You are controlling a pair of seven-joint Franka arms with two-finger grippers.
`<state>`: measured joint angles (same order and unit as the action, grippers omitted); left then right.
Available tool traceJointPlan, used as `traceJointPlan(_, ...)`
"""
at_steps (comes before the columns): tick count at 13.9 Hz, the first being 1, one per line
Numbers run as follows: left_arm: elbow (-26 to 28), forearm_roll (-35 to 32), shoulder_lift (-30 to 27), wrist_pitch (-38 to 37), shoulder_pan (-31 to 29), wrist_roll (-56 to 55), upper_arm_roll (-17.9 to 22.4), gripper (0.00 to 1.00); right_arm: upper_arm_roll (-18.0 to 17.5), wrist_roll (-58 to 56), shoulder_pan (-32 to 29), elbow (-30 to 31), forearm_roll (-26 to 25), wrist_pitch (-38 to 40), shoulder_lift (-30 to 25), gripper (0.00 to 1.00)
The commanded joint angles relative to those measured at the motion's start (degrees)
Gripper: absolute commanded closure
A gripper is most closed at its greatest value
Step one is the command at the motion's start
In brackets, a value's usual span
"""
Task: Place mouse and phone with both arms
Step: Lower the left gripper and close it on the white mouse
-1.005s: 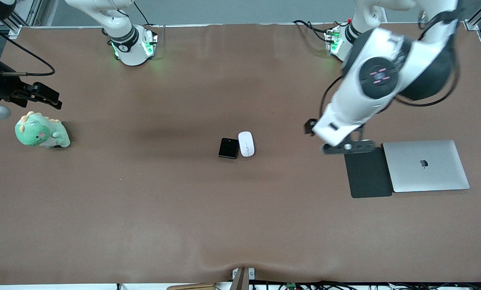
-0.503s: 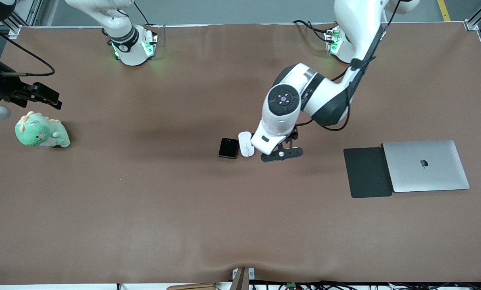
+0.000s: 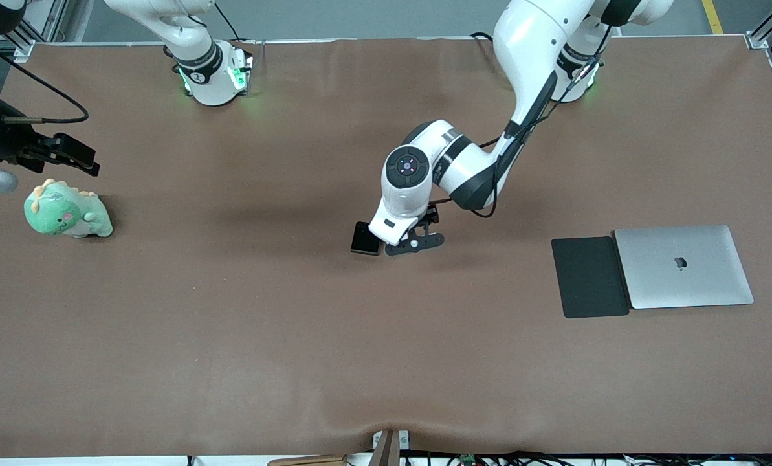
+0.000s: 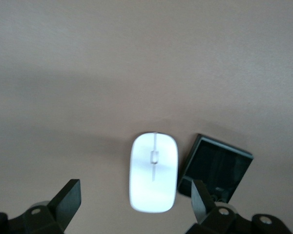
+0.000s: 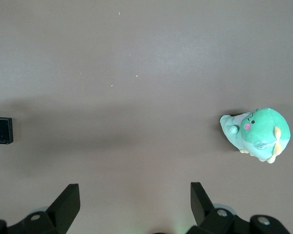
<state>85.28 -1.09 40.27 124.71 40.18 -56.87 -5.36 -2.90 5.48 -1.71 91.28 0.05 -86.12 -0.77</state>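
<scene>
The white mouse lies on the brown table with the black phone close beside it. In the front view the left arm's wrist covers the mouse, and only part of the phone shows at the table's middle. My left gripper is open just above the mouse, one finger on each side, touching nothing; it also shows in the front view. My right gripper is open and empty, waiting high over the right arm's end of the table. The phone shows at the edge of its view.
A green dinosaur plush sits at the right arm's end of the table, also in the right wrist view. A dark grey mouse pad and a closed silver laptop lie side by side toward the left arm's end.
The left arm has swung from over the mouse pad to the table's middle and come down over the mouse. The right arm, mouse and phone have not moved.
</scene>
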Motion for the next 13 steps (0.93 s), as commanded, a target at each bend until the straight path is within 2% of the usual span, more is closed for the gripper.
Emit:
traceJointPlan(1, 1.2, -0.1, 1.8, 4.7, 1.7, -2.6, 0.7, 0.01, -0.6, 0.2, -0.8, 0.0, -0.1, 0.3, 0.1, 0.0)
traceJointPlan(13, 1.2, -1.6, 6.2, 7.0, 2.6, -2.6, 0.7, 0.1, -0.6, 0.2, -0.9, 0.1, -0.1, 0.3, 0.3, 0.0)
